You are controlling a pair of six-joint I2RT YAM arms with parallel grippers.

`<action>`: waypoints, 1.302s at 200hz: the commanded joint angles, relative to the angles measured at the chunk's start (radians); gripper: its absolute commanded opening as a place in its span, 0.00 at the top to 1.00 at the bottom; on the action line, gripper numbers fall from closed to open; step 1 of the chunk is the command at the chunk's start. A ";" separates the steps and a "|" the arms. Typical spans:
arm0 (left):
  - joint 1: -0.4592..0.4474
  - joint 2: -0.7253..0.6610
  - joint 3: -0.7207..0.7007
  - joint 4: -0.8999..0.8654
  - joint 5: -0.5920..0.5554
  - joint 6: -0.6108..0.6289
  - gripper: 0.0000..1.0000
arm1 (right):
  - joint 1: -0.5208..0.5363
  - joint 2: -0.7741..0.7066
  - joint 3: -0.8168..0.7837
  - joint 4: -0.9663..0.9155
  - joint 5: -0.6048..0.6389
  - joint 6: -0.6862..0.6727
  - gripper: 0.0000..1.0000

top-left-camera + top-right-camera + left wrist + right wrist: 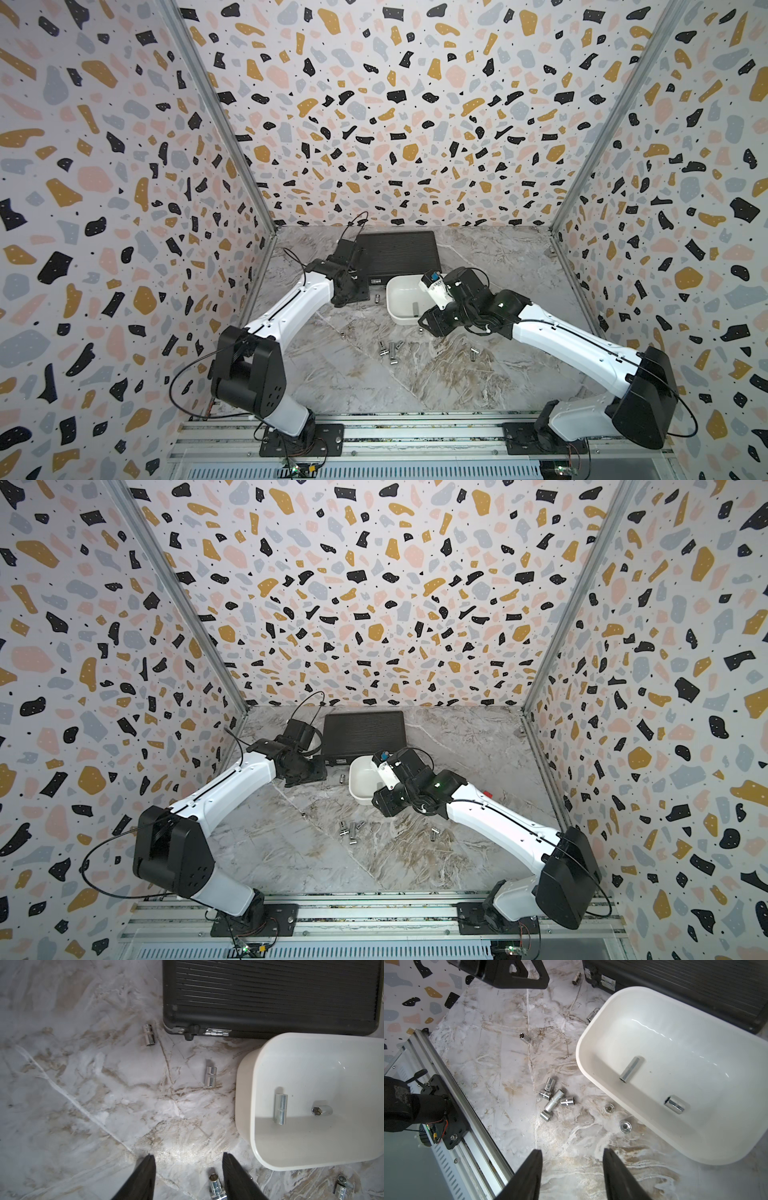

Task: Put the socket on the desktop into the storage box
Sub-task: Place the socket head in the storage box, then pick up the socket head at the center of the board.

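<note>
The white storage box sits on the marble desktop, in front of a black case. Two chrome sockets lie inside it, also seen in the right wrist view. Several sockets lie in a cluster mid-desktop. Others lie singly. My left gripper hangs open over the desktop left of the box; one socket lies below, beside a finger, not gripped. My right gripper is open and empty near the box's front.
A black ribbed case lies shut behind the box, touching its far rim. Two small round metal pieces lie by the box's near wall. Speckled walls close three sides; a metal rail runs along the front.
</note>
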 commanded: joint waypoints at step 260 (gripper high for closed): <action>0.204 0.526 0.383 -0.015 0.051 0.025 0.42 | 0.040 -0.001 0.035 0.036 0.061 -0.035 0.49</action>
